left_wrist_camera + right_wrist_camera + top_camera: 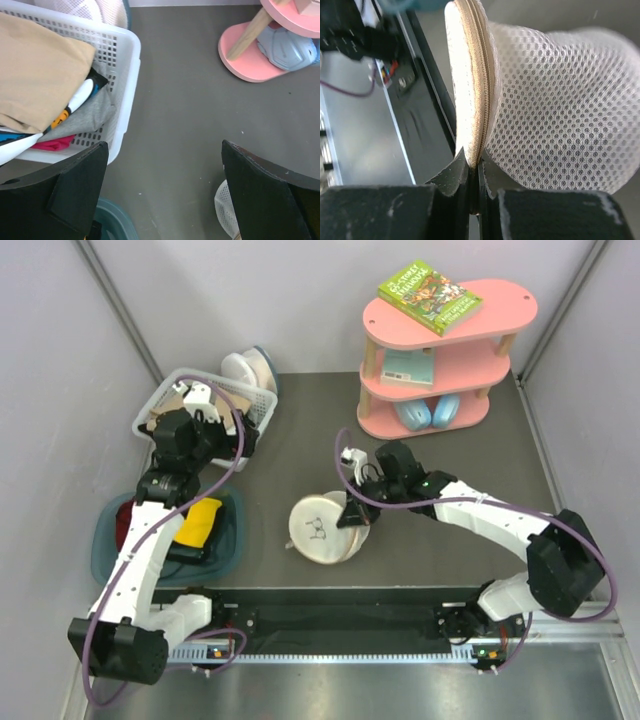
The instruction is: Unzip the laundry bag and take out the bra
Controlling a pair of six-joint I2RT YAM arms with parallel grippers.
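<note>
Mesh laundry bag (320, 528) pinched by right tool (352, 512).
Clamped on zipper rim (476, 90), bag's right edge, seam in line; left tool (165, 145) gaping, well apart.

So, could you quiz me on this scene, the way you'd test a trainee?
1. True or false: the right tool is pinching the zipper rim of the bag.
2. The left tool is: A open and holding nothing; B shut on a shirt; C gripping the bag.
3. In one word, what lies on top of the pink shelf?

Key: 1 true; 2 A; 3 a book.
</note>
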